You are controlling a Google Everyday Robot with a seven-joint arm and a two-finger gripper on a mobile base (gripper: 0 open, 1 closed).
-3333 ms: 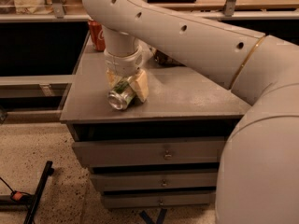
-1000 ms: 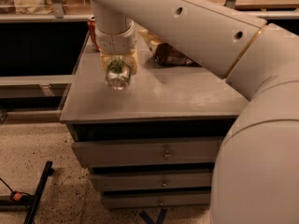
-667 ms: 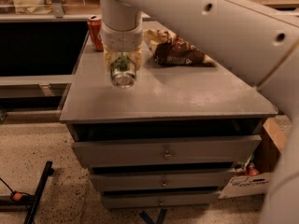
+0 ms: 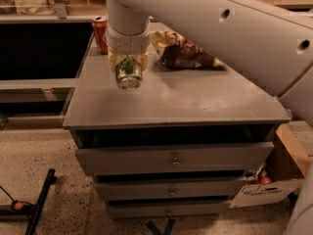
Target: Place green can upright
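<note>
The green can hangs in my gripper, above the left part of the grey cabinet top. I see its green label and its shiny silver end, which faces down and toward the camera. The can is clear of the surface. My pale gripper fingers are shut around the can's sides, below the white wrist. My white arm crosses the top of the view from the right.
An orange-red soda can stands at the back left of the cabinet top. A brown snack bag lies at the back middle. Drawers run below the top. A cardboard box sits on the floor at the right.
The can lay on its side on the cabinet top in my gripper. It has been lifted off the surface and turned more upright; the arm has shifted across the view.
</note>
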